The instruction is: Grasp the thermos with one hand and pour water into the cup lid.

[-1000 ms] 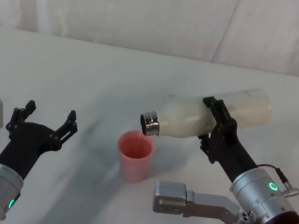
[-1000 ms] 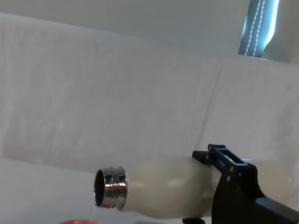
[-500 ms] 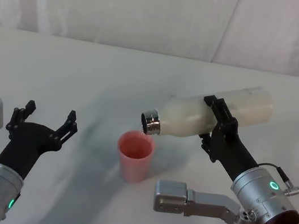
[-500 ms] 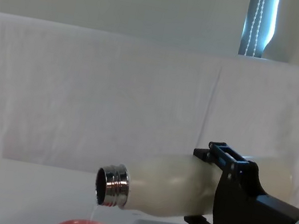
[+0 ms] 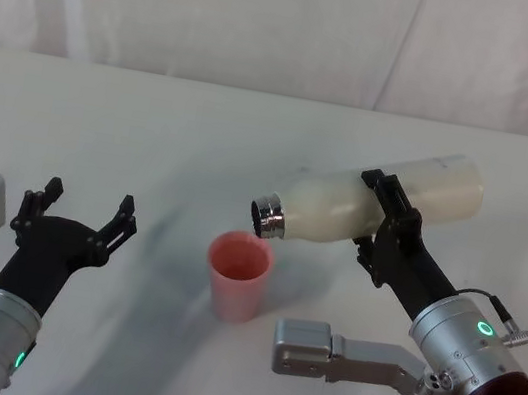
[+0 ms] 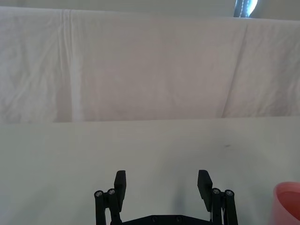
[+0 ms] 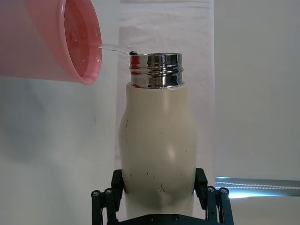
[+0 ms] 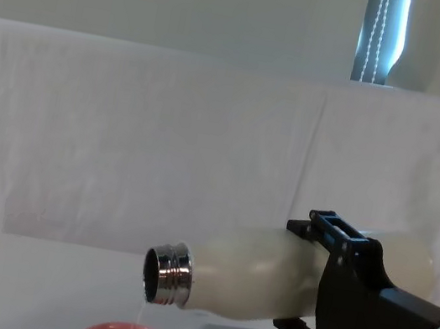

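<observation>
Compared with the head view one second ago, the thermos (image 5: 369, 205) is seen shifted slightly toward the right of the frame, its silver neck now a little farther from the left edge; the tilt is much the same. The left tool is unchanged.

The thermos is held almost horizontally at centre right of the head view, mouth lowest and pointed left, above and just right of the cup lid (image 5: 238, 274). The right tool (image 5: 389, 217) is clamped around the middle of the body, one finger on each side. In the right wrist view a thin stream of water (image 7: 115, 48) is seen running from the neck into the cup lid's mouth.

The thermos body is matte cream-white with rounded shoulders and small dark scuffs; the neck is shiny ribbed metal. The cup lid is smooth, salmon-pink and slightly tapered, standing on the pale surface (image 5: 154, 128).

The left tool (image 5: 79, 212) is parked at lower left, fingers spread wide and holding nothing.
</observation>
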`<state>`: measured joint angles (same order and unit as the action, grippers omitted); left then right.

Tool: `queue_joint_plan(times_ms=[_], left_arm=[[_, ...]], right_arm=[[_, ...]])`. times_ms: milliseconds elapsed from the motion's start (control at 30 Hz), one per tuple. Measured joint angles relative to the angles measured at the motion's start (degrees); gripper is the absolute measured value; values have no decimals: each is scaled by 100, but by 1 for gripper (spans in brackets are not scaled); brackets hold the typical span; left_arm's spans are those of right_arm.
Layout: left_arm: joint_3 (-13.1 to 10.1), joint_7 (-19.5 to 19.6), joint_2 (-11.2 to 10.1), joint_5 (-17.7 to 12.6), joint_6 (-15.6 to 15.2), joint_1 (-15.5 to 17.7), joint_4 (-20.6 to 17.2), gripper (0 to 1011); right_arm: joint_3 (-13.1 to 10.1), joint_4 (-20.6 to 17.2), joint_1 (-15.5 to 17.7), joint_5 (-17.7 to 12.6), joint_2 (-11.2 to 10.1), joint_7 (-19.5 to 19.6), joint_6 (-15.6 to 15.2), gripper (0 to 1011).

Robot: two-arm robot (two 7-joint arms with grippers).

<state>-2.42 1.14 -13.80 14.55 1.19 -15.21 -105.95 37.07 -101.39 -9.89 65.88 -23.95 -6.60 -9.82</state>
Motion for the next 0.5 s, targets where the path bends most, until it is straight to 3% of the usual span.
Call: queue_joint_plan(times_ms=[267,500], left_arm=[[0,-1,0,0,0,0,0,1001],[0,0,0,0,0,0,0,1001]], right_arm=[[-27,-9,14,-21,-2,-10,0,946],[-142,-7,68,-311,68,13,78,946]])
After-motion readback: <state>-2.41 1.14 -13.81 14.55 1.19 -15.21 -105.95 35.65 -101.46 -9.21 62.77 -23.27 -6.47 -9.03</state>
